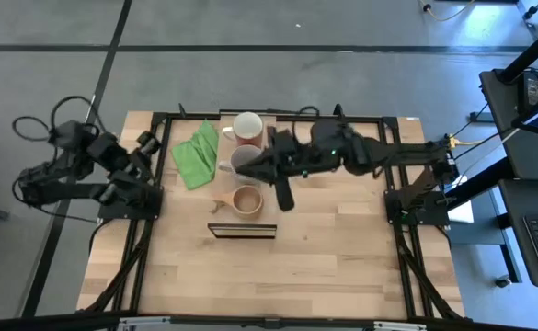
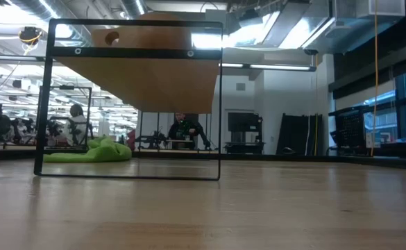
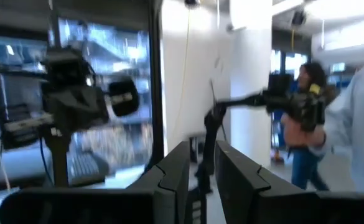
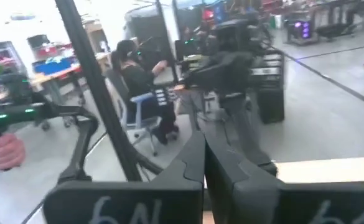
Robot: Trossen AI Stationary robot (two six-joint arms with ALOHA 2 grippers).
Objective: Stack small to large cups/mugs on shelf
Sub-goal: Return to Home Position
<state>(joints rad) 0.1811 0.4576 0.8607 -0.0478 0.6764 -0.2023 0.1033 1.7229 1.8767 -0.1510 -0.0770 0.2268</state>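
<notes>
From above, the right arm [image 1: 342,152] reaches over the middle of the shelf [image 1: 242,230] and covers one side of the grey mug [image 1: 241,159], so we see only part of its rim. At table height the shelf's tilted plank [image 2: 154,76] ends below the top edge, and the wooden cup on it shows, with the hole in its handle. Seen through the shelf's frame, a seated person [image 2: 182,128] is too small to make out. From the left wrist, a person [image 3: 356,124] is cut off at the edge. From the right wrist, a seated person [image 4: 135,87] is a bit blurred but fairly plain to us.
</notes>
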